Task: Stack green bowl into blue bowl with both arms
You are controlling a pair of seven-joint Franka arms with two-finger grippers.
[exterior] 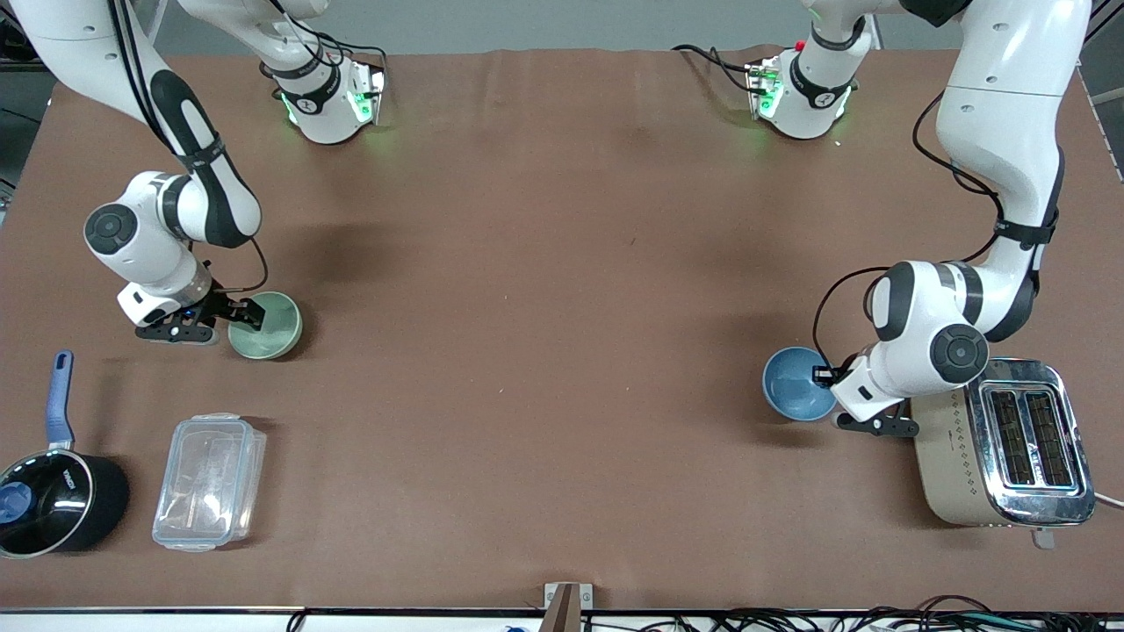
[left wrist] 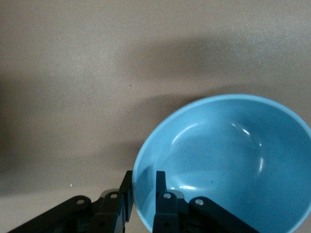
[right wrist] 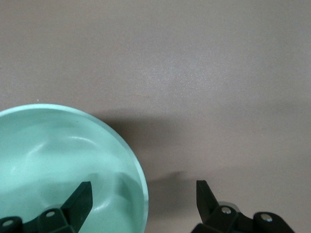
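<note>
The green bowl (exterior: 266,326) sits on the brown table toward the right arm's end. My right gripper (exterior: 239,314) is open and straddles its rim: in the right wrist view (right wrist: 143,194) one finger is inside the green bowl (right wrist: 58,160) and the other is outside it over the table. The blue bowl (exterior: 797,383) is toward the left arm's end, beside the toaster. My left gripper (exterior: 827,377) is closing on its rim; in the left wrist view (left wrist: 144,187) one finger is inside the blue bowl (left wrist: 228,160) and one is outside.
A silver toaster (exterior: 1001,443) stands close to the left arm's wrist. A clear plastic container (exterior: 209,481) and a black saucepan with a blue handle (exterior: 53,500) lie nearer to the front camera than the green bowl.
</note>
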